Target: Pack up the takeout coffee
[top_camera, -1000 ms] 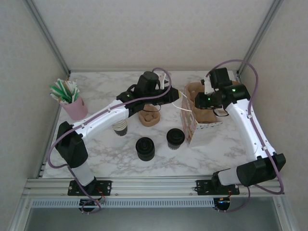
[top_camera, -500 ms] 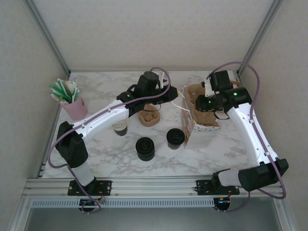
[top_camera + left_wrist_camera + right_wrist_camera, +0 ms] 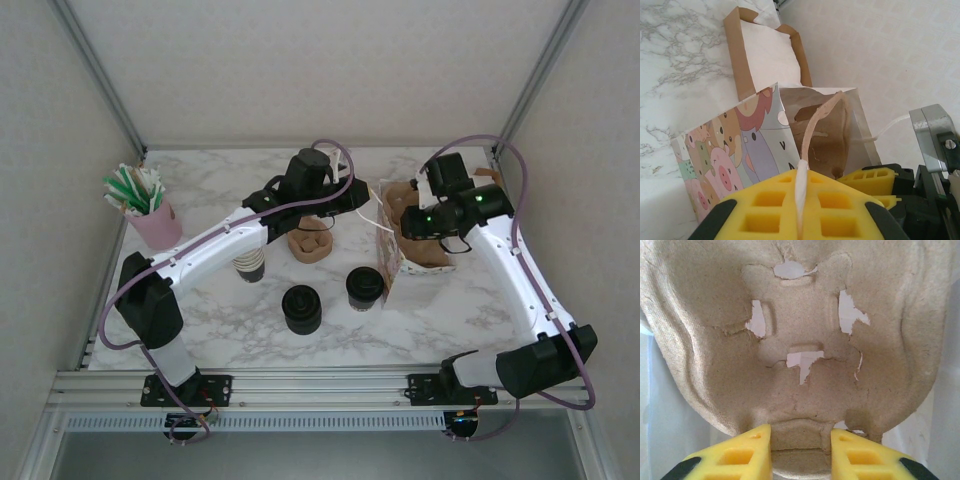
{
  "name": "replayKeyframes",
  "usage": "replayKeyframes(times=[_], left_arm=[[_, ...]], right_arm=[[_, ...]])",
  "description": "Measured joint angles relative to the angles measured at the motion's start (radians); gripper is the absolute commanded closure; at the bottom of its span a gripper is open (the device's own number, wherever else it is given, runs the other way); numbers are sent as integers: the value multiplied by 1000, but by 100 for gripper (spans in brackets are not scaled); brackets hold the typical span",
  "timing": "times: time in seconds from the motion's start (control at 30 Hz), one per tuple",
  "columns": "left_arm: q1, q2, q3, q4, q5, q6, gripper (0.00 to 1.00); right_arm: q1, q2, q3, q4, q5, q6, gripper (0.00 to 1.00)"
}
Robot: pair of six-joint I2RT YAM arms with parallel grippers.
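Note:
The takeout coffee (image 3: 365, 287), a small dark cup with a black lid, stands on the marble table in front of the bag. The cartoon-pig paper bag (image 3: 393, 268) (image 3: 735, 145) stands upright with its mouth open. My left gripper (image 3: 368, 203) (image 3: 801, 177) is shut on the bag's white cord handle (image 3: 812, 130), holding it up. My right gripper (image 3: 425, 215) (image 3: 801, 442) is shut on the edge tab of a brown pulp cup carrier (image 3: 800, 315) (image 3: 425, 250), which hangs at the bag's mouth.
A stack of black lids (image 3: 301, 308) stands left of the coffee. Cream cups (image 3: 250, 265) sit under the left arm, more pulp carriers (image 3: 310, 243) behind. A pink cup of straws (image 3: 150, 215) is far left. An open brown cardboard tray of white napkins lies beyond the pig bag.
The right arm has barely moved, and the bag has shifted slightly. The left arm has held still on the handle.

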Motion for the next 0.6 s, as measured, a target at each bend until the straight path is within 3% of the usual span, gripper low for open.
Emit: replayKeyframes(times=[0.37, 0.6], left_arm=[[0, 6, -1, 3, -3, 0, 100], [0, 6, -2, 3, -3, 0, 100]], right_arm=[[5, 45, 0, -30, 123, 24, 72], [19, 46, 0, -29, 52, 23, 71]])
